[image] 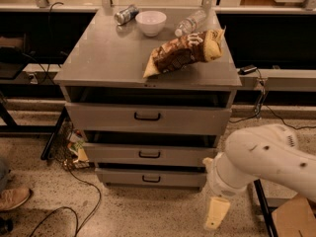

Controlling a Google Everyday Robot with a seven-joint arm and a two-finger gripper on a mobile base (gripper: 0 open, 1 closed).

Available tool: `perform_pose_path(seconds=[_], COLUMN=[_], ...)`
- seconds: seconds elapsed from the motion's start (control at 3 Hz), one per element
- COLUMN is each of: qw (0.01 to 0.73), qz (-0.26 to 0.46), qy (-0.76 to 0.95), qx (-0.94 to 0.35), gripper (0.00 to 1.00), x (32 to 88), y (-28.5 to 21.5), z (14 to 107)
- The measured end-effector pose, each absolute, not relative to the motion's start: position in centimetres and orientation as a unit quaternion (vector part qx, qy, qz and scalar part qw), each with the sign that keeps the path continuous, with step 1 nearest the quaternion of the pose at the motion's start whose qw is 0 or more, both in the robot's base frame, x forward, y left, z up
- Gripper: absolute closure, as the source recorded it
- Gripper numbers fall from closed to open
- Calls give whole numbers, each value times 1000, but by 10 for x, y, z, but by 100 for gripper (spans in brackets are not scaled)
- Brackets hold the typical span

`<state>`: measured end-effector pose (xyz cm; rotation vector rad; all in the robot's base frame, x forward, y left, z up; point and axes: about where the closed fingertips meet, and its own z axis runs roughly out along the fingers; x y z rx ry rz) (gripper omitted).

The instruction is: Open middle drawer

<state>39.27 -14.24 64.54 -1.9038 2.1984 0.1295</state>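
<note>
The grey cabinet (148, 58) has three drawers, each with a black bar handle. The middle drawer (113, 154) is the medium-height front between the tall top drawer (98, 118) and the narrow bottom drawer (173, 178). Its handle (149, 154) is at the centre, and a dark gap shows above its front. My white arm (269, 157) fills the lower right. My gripper (216, 214) hangs as a cream piece below the arm, to the right of the cabinet and lower than the bottom drawer, apart from every handle.
On the cabinet top lie a chip bag (185, 53), a white bowl (150, 22), a can (126, 14) and a plastic bottle (191, 21). Cables and litter (71, 149) lie on the floor at the left. A shoe (14, 197) is at far left and a cardboard box (294, 218) at bottom right.
</note>
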Motion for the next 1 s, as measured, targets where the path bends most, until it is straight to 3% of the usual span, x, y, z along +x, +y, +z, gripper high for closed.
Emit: perform_pose_path(seconds=[0.67,1.0], qw=[178,179], qz=[57,54], qy=[761,756], qx=[-621,-627], gripper=[0,0], x=[478,483], y=[-125,-123], z=[501,498])
